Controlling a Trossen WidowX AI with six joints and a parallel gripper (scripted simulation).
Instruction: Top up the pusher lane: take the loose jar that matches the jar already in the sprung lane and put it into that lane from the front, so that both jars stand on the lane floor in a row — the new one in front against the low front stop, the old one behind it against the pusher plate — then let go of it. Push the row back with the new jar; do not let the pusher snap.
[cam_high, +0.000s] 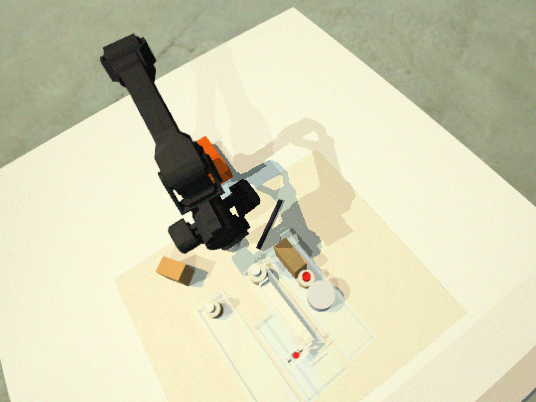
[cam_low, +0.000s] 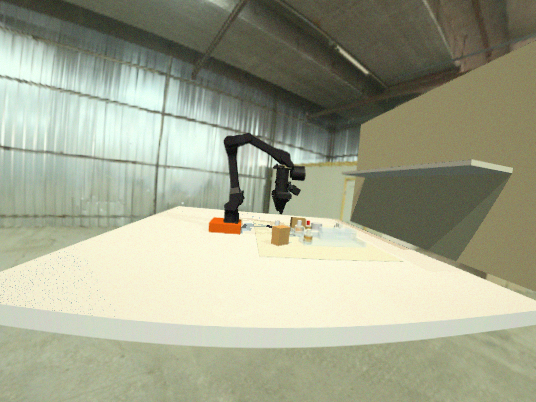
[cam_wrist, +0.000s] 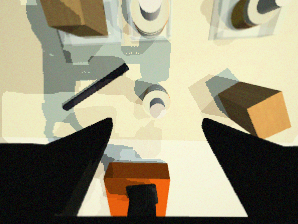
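A loose jar with a pale cap (cam_wrist: 156, 106) stands upright before the lanes; in the top view the arm covers it. My gripper (cam_wrist: 157, 121) (cam_low: 280, 212) is open and empty, pointing down above the loose jar, which shows between and just beyond the fingertips in the wrist view. A pale-capped jar (cam_high: 258, 272) (cam_wrist: 149, 17) stands at the front end of the middle lane, which has a long pale part behind it. The pusher plate and the front stop are too faint to tell. A jar with amber contents (cam_high: 214, 309) (cam_low: 308, 237) stands in the left lane.
The right lane holds a brown block (cam_high: 290, 257) (cam_wrist: 80, 17), a red-capped jar (cam_high: 306, 276) and a grey round thing (cam_high: 321, 295). A black bar (cam_high: 270, 224) (cam_wrist: 95, 87) lies before the lanes. An orange-brown block (cam_high: 174, 270) (cam_low: 280, 235) (cam_wrist: 269, 114) stands to the left.
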